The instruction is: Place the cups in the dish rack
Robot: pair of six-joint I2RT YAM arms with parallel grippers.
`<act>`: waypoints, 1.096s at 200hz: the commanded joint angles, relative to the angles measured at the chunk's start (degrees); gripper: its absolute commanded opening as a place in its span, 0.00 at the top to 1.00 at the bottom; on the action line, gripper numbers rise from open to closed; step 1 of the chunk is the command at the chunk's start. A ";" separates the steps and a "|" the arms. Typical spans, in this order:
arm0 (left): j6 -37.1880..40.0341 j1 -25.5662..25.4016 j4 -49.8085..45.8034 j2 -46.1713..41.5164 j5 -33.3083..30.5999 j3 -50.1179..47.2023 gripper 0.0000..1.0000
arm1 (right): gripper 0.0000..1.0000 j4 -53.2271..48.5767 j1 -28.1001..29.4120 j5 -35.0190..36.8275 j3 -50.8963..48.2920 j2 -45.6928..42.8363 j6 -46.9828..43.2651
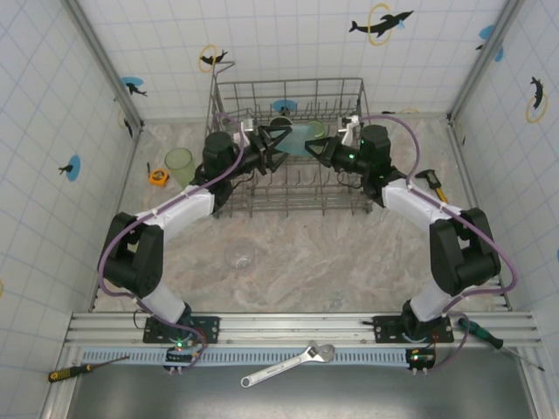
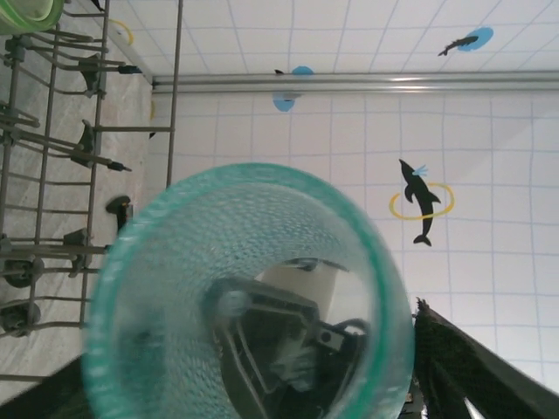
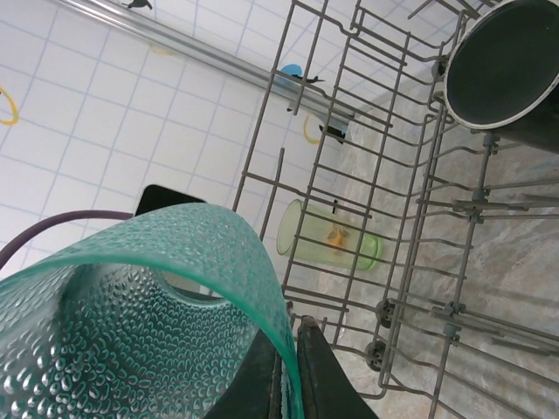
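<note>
Over the middle of the dish rack [image 1: 288, 202] the teal tumbler [image 1: 299, 137] lies sideways between both arms, its rim pinched tight by the right end effector [image 3: 291, 375], while the left end effector [image 1: 275, 142] stands wide around it, perhaps not gripping.

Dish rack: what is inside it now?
A black mug sits in the dish rack. The teal tumbler is held over it. The two arms hide part of its floor.

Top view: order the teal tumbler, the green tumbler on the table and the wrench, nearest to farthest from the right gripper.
1. teal tumbler, in its grip.
2. green tumbler, left of the rack.
3. wrench, at the near edge.
</note>
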 commanded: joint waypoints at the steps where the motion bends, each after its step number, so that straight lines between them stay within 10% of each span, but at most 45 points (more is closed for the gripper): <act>1: -0.36 -0.35 3.69 -0.61 0.81 -0.81 0.46 | 1.00 -1.68 0.82 0.17 3.59 -0.13 -3.53; 39: 0.80 -0.70 4.51 -1.53 1.18 -1.09 1.00 | 0.99 -4.34 0.77 -0.22 4.41 -0.68 -5.13; 95: 3.38 -0.87 2.01 -1.63 0.57 0.12 1.00 | 1.00 -5.89 0.81 0.04 5.24 -1.28 -6.35; 145: 5.00 -0.18 -0.78 -1.16 0.14 1.29 0.34 | 1.00 -4.17 0.21 -1.32 4.19 -1.72 -5.65; 219: 3.30 0.88 0.89 0.90 0.57 2.28 0.10 | 1.00 -3.67 -0.46 -5.35 1.91 -2.92 -5.67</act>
